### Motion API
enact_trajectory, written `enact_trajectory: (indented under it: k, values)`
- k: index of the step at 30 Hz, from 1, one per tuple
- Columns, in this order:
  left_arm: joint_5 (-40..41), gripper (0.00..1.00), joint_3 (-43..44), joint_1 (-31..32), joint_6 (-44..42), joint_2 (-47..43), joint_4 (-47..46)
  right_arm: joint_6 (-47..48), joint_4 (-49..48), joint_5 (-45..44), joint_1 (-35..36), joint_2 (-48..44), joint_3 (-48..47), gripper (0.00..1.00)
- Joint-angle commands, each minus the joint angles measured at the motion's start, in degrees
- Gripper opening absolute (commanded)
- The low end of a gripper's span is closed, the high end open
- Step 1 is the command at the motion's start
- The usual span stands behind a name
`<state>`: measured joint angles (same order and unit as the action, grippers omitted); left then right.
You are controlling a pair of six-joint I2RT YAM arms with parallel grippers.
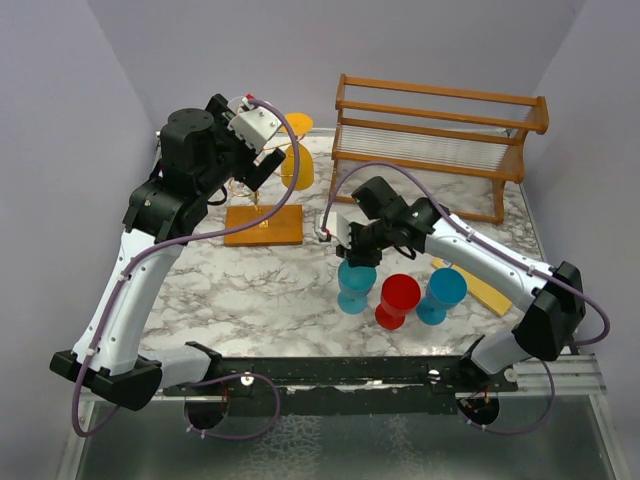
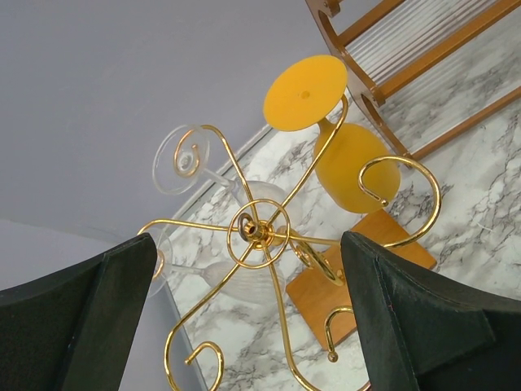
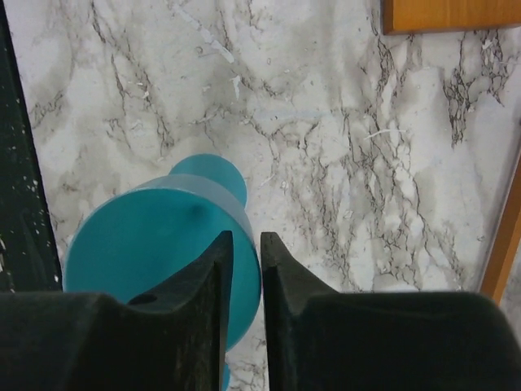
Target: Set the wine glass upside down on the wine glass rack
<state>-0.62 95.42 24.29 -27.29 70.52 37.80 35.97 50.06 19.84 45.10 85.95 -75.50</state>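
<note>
Left arm [image 1: 130, 262] is up at 10 o'clock on the worktop [image 1: 250, 295]. Left fingers [image 2: 85, 314] are released and spread wide, nothing between them. They sit above the wine glass rack [image 2: 259, 232], one either side of its hub in the wrist view.

The rack stands upright on its orange-brown base [image 1: 263, 224], at 10–11 o'clock of the worktop centre. Clear glasses [image 2: 181, 159] hang on its arms at 8 and 11 o'clock of the hub.

Yellow wine glass [image 2: 354, 167] hangs upside down at 1 o'clock of the hub, foot on top, bowl below, stem caught in a gold arm. It's clear of the left fingers.

Right fingers [image 3: 285, 293] are at 5 o'clock of the rack base, over the left teal wine glass [image 3: 155, 252]. They're drawn in to a narrow slit that straddles the glass's right edge. Can't tell whether they actually pinch it. That glass stands on the worktop at 6 o'clock.

Red wine glass [image 1: 398, 298] is just beside it at its 3 o'clock. A second teal wine glass [image 1: 440, 292] is just beside the red one, again at 3 o'clock.

Wooden slatted shelf rack [image 1: 440, 135] stands at 1 o'clock, at the far edge.
</note>
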Motion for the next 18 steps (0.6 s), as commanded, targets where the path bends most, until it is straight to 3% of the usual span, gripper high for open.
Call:
enact_trajectory:
  k: [1,4,12,18]
  values:
    - [-1.3,0.99,-0.27,-0.71,0.9,-1.44,-1.25,1.24,1.63,1.32,1.04,1.6,-3.42,0.14]
    - [-1.38,0.99,-0.47,-1.06,1.19,-1.61,-1.54,1.99,1.79,3.81,1.13,1.84,-5.09,0.02]
    - [-1.88,0.99,-1.46,-1.7,1.29,-1.79,-2.48,3.98,-3.2,8.63,1.13,-3.48,-7.14,0.01]
    - [-3.91,0.99,0.25,-2.41,4.96,-1.53,-3.89,1.3,-10.08,0.82,0.73,-9.97,-6.41,0.01]
